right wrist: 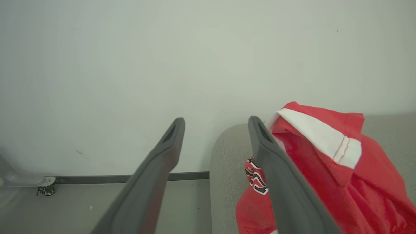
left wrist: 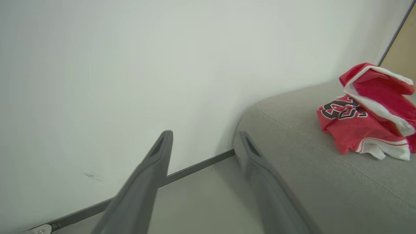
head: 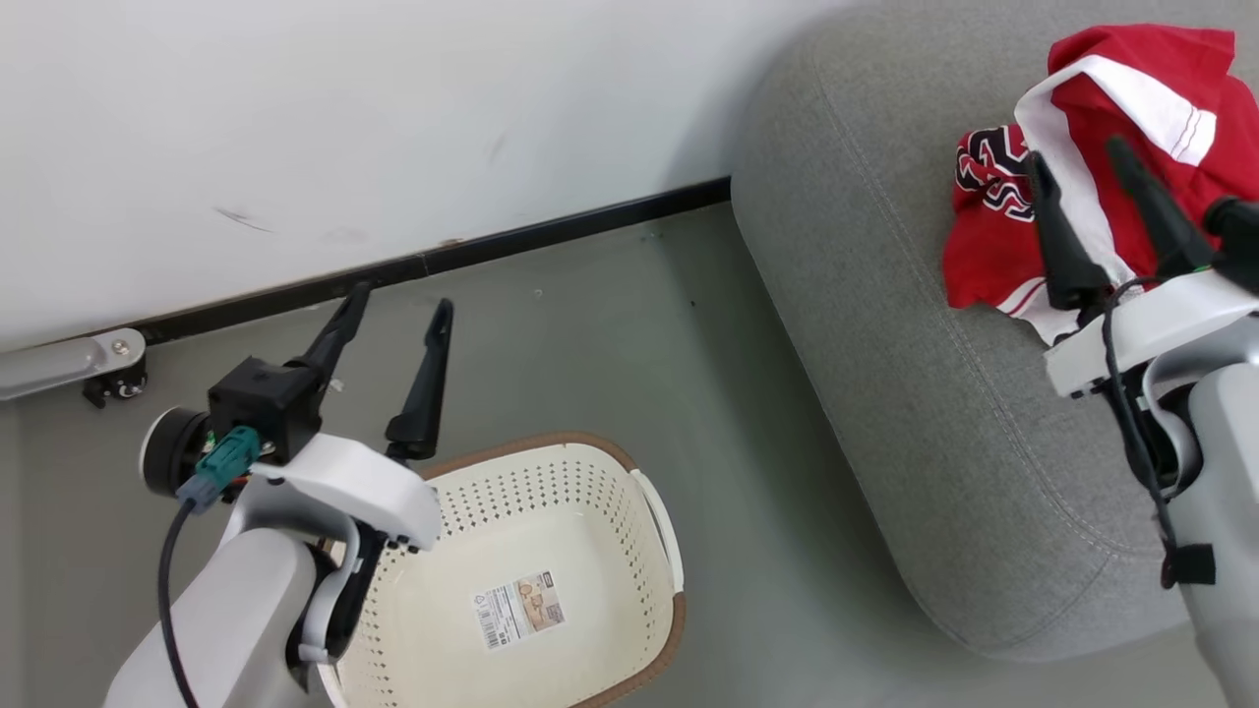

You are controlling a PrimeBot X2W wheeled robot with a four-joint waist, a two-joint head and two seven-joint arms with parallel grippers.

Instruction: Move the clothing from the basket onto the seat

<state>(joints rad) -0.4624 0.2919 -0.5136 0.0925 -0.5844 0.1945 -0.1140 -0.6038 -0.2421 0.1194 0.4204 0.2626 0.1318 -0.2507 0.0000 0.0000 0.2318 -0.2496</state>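
The clothing (head: 984, 258) lies heaped near the seat (head: 885, 393)'s rounded end, numerals facing that edge; left gripper (head: 403, 297) and right gripper (head: 1075, 150) jaws gape empty.

Clothing (left wrist: 367, 120), seemingly two pieces, on seat (left wrist: 292, 130).

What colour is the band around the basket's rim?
Brown rim band on the cream basket; head view shows it best.
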